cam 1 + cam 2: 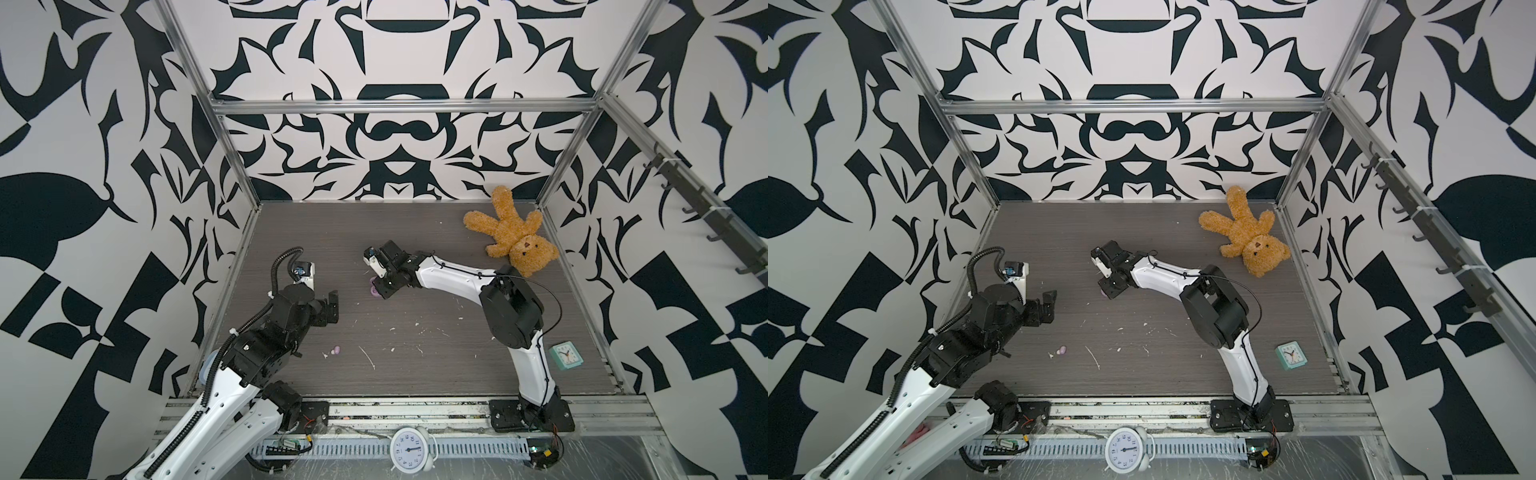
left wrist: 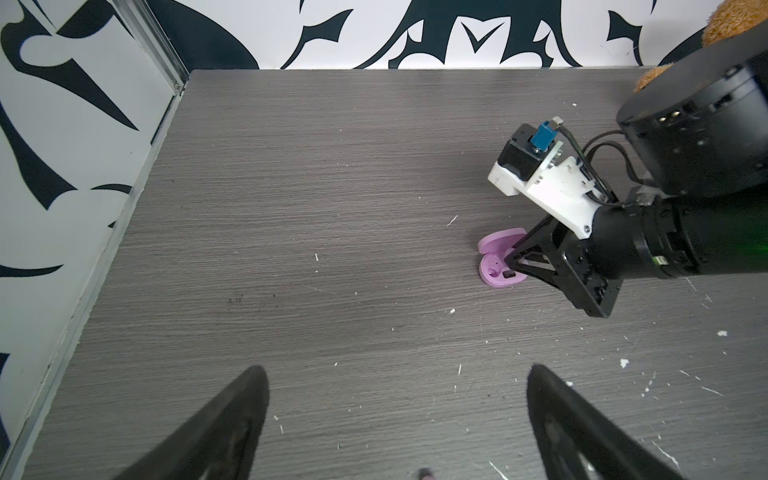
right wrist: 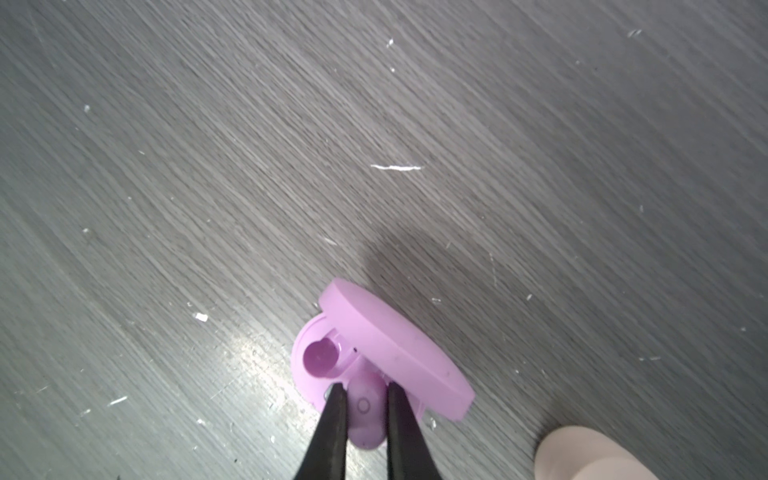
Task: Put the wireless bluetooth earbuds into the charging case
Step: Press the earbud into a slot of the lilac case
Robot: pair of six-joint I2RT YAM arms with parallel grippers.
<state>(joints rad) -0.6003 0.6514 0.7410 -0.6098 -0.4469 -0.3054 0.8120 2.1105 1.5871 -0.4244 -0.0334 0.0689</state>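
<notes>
The right gripper (image 3: 364,386) is clamped on a lilac earbud (image 3: 365,415), holding it over the open charging case (image 3: 395,345). The case sits mid-desk (image 1: 332,232) with its lid raised, and the socket (image 3: 319,357) beside the bud is bare. The left gripper (image 2: 397,370) hovers with its jaws wide apart, holding nothing. A loose earbud (image 1: 337,350) lies on the desk near the left arm, well apart from the case.

Top views: mounted high at the front, tilted down toward the back wall (image 1: 390,141); whole table (image 1: 415,224) in frame, a nearly identical pair. Left wrist: low over the table, facing the back wall, charging case (image 2: 496,279) at mid-distance. Right wrist: very near, looking steeply down on the same case.
</notes>
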